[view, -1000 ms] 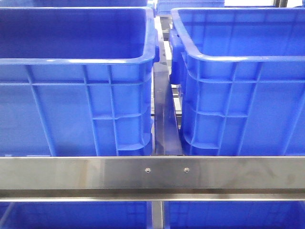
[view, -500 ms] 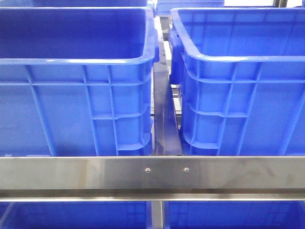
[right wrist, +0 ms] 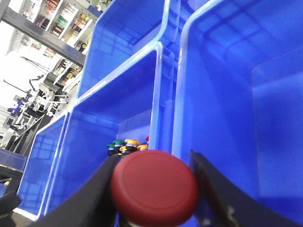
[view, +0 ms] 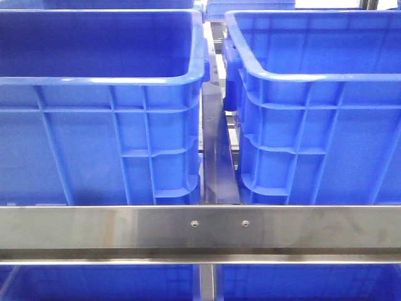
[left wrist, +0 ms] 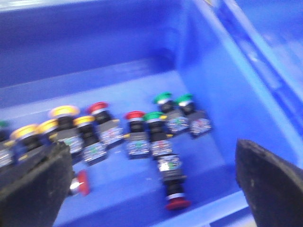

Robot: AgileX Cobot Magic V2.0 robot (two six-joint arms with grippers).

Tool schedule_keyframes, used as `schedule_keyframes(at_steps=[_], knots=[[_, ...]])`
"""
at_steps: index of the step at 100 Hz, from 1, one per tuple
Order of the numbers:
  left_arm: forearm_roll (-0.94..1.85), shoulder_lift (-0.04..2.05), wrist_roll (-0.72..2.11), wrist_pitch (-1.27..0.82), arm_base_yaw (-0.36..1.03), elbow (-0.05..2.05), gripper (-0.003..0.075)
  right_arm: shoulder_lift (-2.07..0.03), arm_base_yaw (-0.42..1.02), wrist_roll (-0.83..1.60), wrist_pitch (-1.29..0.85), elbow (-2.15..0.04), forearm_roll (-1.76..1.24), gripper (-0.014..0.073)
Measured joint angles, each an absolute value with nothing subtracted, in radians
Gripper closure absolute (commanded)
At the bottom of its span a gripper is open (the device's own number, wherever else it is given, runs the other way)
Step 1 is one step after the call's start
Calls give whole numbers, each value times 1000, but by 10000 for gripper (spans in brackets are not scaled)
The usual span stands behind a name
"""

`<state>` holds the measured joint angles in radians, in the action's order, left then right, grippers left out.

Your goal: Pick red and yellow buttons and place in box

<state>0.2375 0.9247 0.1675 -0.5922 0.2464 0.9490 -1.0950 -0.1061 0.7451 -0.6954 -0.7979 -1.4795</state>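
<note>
In the left wrist view, my left gripper (left wrist: 151, 198) is open and empty above a blue bin floor (left wrist: 142, 85) that holds several push buttons. A red button (left wrist: 176, 203) lies on its side between the fingers. Other red buttons (left wrist: 135, 115) stand among yellow buttons (left wrist: 64, 111) and green buttons (left wrist: 163, 98). This view is blurred. In the right wrist view, my right gripper (right wrist: 155, 189) is shut on a red button (right wrist: 155, 187), with blue bins behind. An empty blue bin (right wrist: 236, 94) lies beyond it. Neither gripper shows in the front view.
The front view shows two tall blue bins, the left (view: 100, 113) and the right (view: 313, 113), with a narrow gap between them. A steel rail (view: 200, 229) crosses in front. More buttons (right wrist: 125, 144) sit in a bin in the right wrist view.
</note>
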Motion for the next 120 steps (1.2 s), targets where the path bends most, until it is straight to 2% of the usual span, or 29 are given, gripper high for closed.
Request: schedule_keyframes(at_steps=[28, 35, 42, 68, 81, 93, 120], knots=[[238, 669, 167, -560, 174, 765, 103, -1095, -106, 763, -658, -798, -1479, 494], [238, 619, 167, -551, 170, 731, 134, -1095, -106, 777, -631, -798, -1479, 494], [238, 581, 167, -544, 169, 704, 213, -1095, -106, 788, -597, -798, -1479, 494], [238, 542, 167, -533, 165, 677, 607, -1096, -106, 860, -454, -803, -1481, 494], [238, 542, 167, -518, 165, 675, 734, -1116, -106, 897, -406, -830, -1485, 522], [238, 542, 167, -515, 165, 675, 739, -1163, -106, 956, -377, -863, -1491, 557], [238, 542, 167, -513, 165, 675, 739, -1331, -77, 1139, -265, -953, -1499, 565]])
